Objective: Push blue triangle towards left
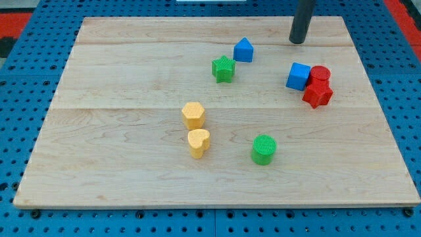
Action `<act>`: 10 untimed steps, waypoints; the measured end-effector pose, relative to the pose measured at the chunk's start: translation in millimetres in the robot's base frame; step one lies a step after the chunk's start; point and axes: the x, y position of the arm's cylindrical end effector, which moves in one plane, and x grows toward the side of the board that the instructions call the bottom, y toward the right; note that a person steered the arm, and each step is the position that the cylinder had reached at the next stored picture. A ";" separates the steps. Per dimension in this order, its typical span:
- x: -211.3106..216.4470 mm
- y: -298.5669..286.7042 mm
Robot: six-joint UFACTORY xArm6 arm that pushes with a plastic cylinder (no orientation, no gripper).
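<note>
On the wooden bench [131,66], two yellow blocks, a hexagon [193,114] above a heart [198,142], were seen left of centre. The green star [223,68] lay just beside the blue triangle [243,50], which sat near the view's top, and the green cylinder [264,149] lower down. My tip [298,42] was placed well right of the triangle, untouching; it was a dark rod without jaws, so no jaw state could be told. The blue cube [298,76] touched two red blocks [318,87].
</note>
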 end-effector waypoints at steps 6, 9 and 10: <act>25.1 -144.3; 77.2 -158.7; 88.3 -188.3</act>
